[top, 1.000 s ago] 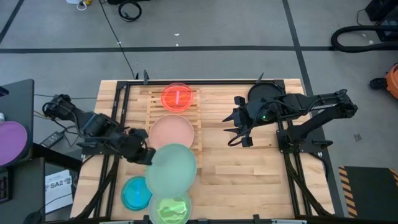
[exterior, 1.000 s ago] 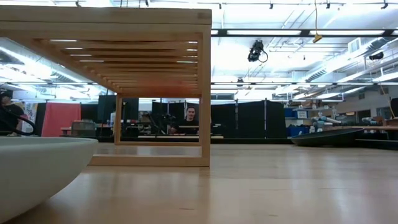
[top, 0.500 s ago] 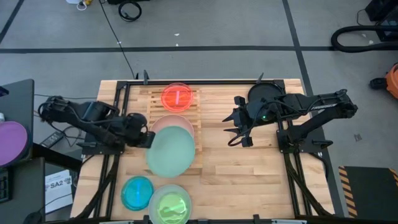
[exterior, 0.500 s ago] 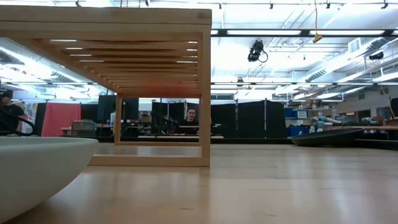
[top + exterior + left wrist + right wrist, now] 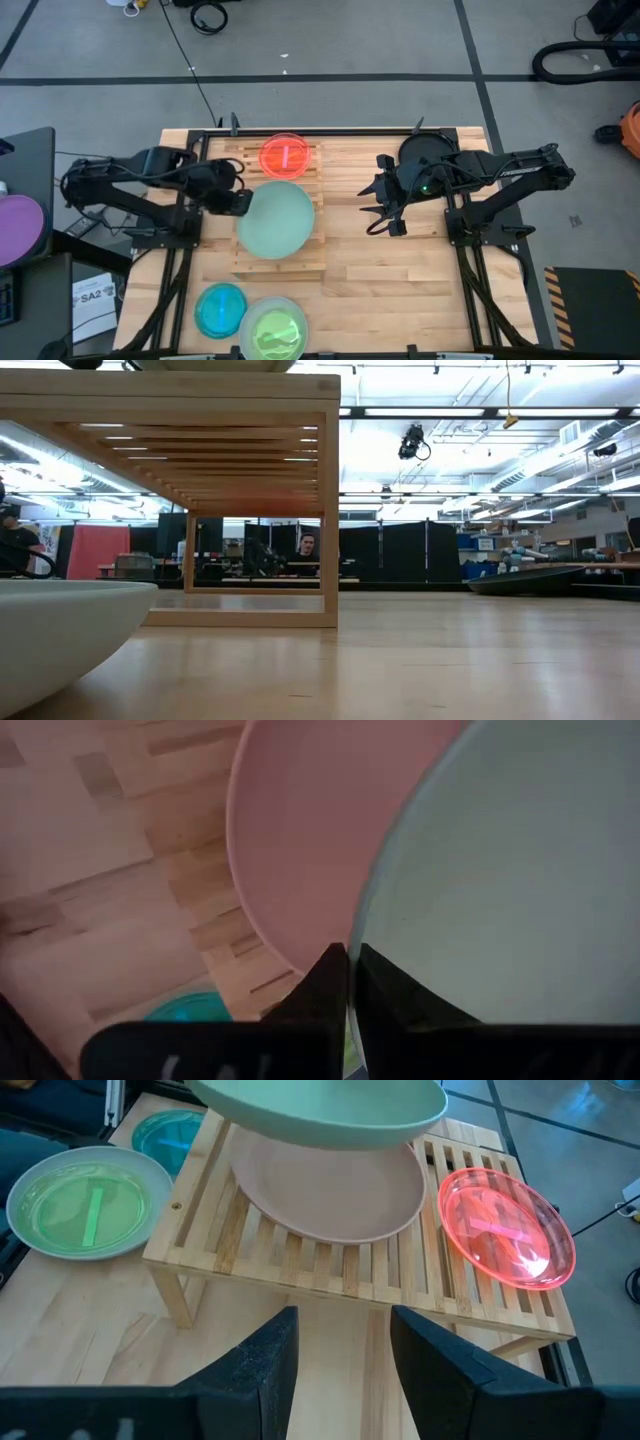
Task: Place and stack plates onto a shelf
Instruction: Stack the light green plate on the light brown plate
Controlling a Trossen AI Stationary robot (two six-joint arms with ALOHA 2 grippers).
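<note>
left gripper [image 5: 236, 202] clamped on the rim of a mint-green plate [image 5: 277, 221] — held just above the pinkish plate [image 5: 330, 1190] lying on the shelf [image 5: 300, 1255], not touching it. red plate [image 5: 285, 156] at the shelf's far end. right gripper [image 5: 386, 222] apart, empty — hovering beside the shelf, well apart from the plates.

Ahead of my right claw [image 5: 340, 1370]: bare tabletop [image 5: 330, 1370], open passage. Beyond it: shelf [image 5: 300, 1255], blocked by pink plate [image 5: 330, 1185] and red plate [image 5: 505, 1225]; mint-green plate [image 5: 320, 1110] overhead.
</note>
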